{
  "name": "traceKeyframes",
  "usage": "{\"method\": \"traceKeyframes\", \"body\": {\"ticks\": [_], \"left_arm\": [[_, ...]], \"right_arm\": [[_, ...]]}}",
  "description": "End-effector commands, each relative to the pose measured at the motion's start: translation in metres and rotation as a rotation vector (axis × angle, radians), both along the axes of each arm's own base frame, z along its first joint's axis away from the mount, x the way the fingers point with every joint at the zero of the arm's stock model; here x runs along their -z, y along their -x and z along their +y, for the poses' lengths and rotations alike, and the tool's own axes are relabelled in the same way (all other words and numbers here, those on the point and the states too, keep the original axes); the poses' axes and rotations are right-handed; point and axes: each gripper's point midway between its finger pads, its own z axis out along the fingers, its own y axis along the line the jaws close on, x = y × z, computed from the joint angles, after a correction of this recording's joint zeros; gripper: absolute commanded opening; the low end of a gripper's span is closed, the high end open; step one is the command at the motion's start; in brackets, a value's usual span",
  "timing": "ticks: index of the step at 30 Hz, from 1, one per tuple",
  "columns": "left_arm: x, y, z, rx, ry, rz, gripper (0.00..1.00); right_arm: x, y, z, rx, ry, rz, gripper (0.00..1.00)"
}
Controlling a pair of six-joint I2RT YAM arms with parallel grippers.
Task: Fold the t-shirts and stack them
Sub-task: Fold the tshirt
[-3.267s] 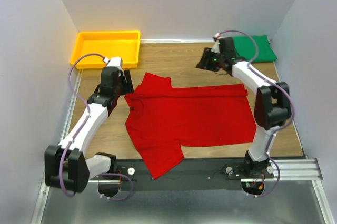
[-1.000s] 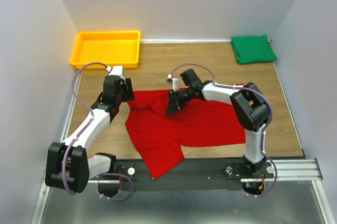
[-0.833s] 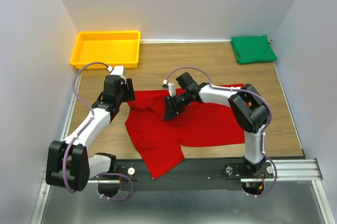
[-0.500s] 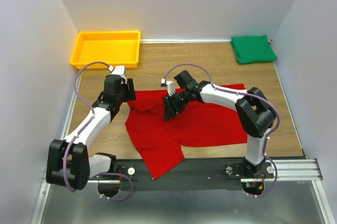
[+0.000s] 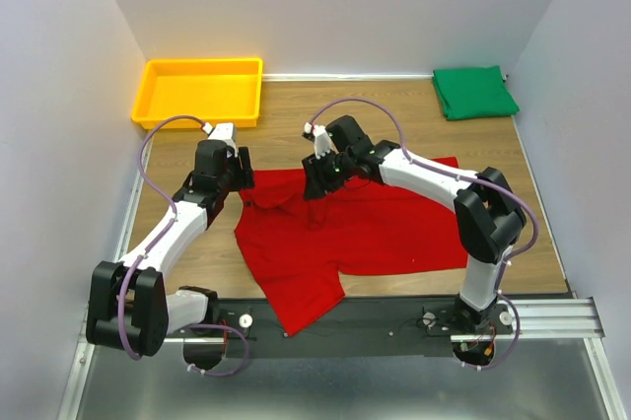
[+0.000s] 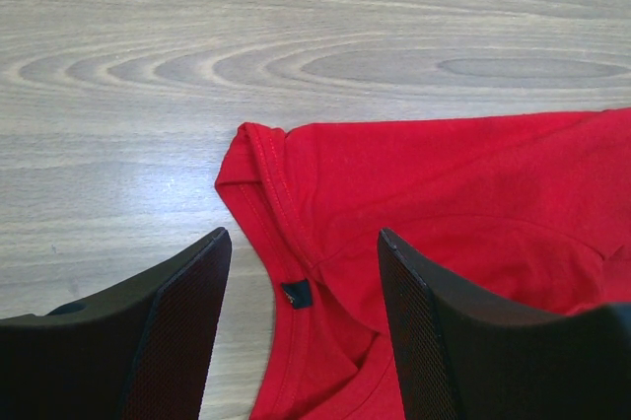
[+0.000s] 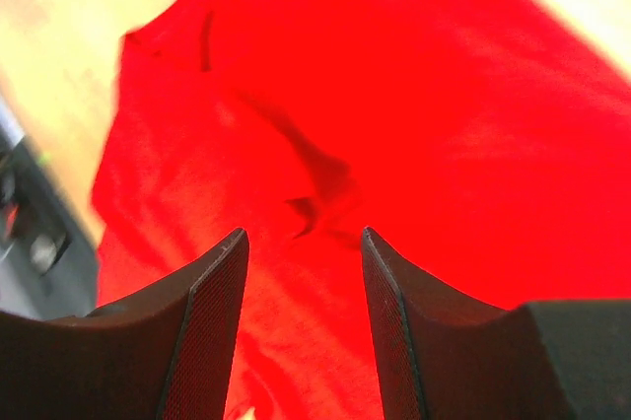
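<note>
Two shirts share the tabletop (image 5: 296,114), and by my reading only one needs folding. Starting at the left, the yellow tray (image 5: 201,61) sits in the far corner, well apart from the work. Your left tool (image 6: 303,243) hangs with its fingers apart, straddling the collar edge of the red shirt (image 5: 385,228) near a small dark label (image 6: 295,294) (nothing pinched yet). That shirt lies spread across the middle, with one part reaching onto the black rail (image 5: 394,316) at the near edge.

It is light, limp cloth that will sag and crease. I'd take it at the stitched collar or a hem, where doubled fabric gives a firmer bite.

Your right tool (image 7: 302,236) hovers over the shirt, fingers also apart, above a wrinkle (image 7: 320,178). Far right, the green shirt (image 5: 475,92) lies folded in the back corner.

Bare wood behind the red shirt gives you room to fold away from yourself. The side walls (image 5: 59,144) stand close.
</note>
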Motion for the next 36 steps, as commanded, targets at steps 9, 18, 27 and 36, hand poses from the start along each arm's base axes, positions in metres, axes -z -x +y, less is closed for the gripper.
{"method": "traceKeyframes", "body": {"ticks": [9,18,27,36], "left_arm": [[-0.013,-0.004,-0.002,0.013,-0.001,-0.03,0.69],[-0.01,-0.004,0.005,-0.025,-0.023,-0.02,0.69],[-0.006,-0.003,0.012,-0.059,-0.04,0.002,0.69],[-0.009,0.0,0.001,-0.018,0.002,-0.007,0.69]], "right_arm": [[0.005,-0.077,-0.011,0.294,0.111,-0.179,0.56],[0.037,-0.004,0.047,-0.069,0.015,-0.017,0.56],[0.033,0.088,0.053,-0.288,-0.012,0.052,0.56],[0.026,0.045,0.019,0.016,0.102,-0.063,0.47]]}}
